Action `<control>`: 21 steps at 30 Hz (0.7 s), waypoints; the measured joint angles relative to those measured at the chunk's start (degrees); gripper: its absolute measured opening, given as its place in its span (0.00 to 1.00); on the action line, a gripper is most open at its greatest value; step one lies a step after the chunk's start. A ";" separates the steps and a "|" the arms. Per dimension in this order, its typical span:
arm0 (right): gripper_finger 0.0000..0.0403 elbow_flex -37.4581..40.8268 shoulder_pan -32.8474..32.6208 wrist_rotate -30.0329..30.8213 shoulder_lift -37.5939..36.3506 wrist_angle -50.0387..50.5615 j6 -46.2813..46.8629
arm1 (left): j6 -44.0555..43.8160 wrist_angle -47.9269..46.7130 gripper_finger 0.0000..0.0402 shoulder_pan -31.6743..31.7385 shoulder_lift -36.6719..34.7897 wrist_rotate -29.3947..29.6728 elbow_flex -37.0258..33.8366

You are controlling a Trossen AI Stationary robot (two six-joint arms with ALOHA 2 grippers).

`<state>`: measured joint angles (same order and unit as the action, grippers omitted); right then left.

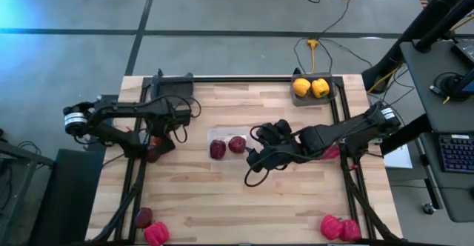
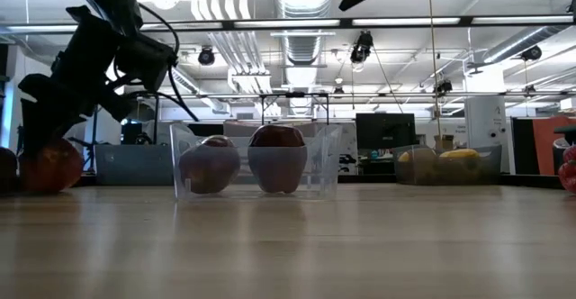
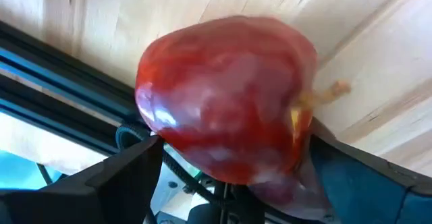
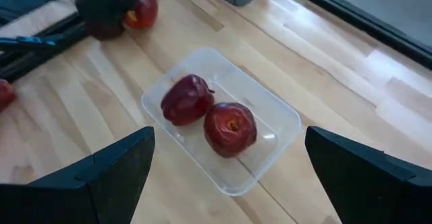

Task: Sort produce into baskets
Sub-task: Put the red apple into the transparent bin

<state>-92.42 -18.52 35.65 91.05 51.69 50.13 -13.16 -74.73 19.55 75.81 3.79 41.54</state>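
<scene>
My left gripper [image 1: 158, 148] is at the table's left edge, open over a dark red apple [image 3: 226, 99], which also shows in the low view [image 2: 52, 166]. A clear container [image 1: 226, 146] at mid-table holds two dark red apples [image 4: 187, 99] [image 4: 230, 128], which rest on its floor. My right gripper [image 1: 255, 158] is open and empty above the table, just right of the container. Two yellow peppers [image 1: 311, 88] lie in a dark tray [image 1: 300, 100] at the far right. A second dark tray [image 1: 172, 89] stands at the far left. My left gripper has its two fingers [image 3: 128, 173] apart at the apple's top. The fingers slant down at it from the table's left. In the low view the apple's underside looks level with the table top, its stem [image 3: 331, 89] pointing sideways.
Two red peppers [image 1: 339, 228] lie at the near right corner, and another [image 1: 330, 153] lies under my right arm. An apple [image 1: 143, 217] and a red pepper [image 1: 155, 233] lie at the near left corner. A black frame rail [image 3: 61, 69] runs along the left edge.
</scene>
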 joint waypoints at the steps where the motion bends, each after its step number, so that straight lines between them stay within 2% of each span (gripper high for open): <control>1: 0.93 0.45 0.00 -0.05 0.00 -0.01 0.59 | 0.00 0.26 0.88 0.00 0.00 0.04 0.00; 7: 0.93 2.27 -0.08 -1.13 0.00 -0.12 4.04 | -0.04 2.35 0.89 0.00 0.00 0.02 0.02; 18: 0.93 2.38 -0.11 -1.15 0.00 -0.93 5.44 | -7.85 8.44 0.94 0.00 -0.15 -0.46 -1.04; 21: 0.93 2.46 0.10 -1.13 0.00 -1.41 5.07 | -9.49 10.26 0.93 -0.11 -0.24 1.75 -1.14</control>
<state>-89.96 -18.42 34.52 91.05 50.28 55.20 -22.66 -64.47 19.44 75.57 5.54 40.40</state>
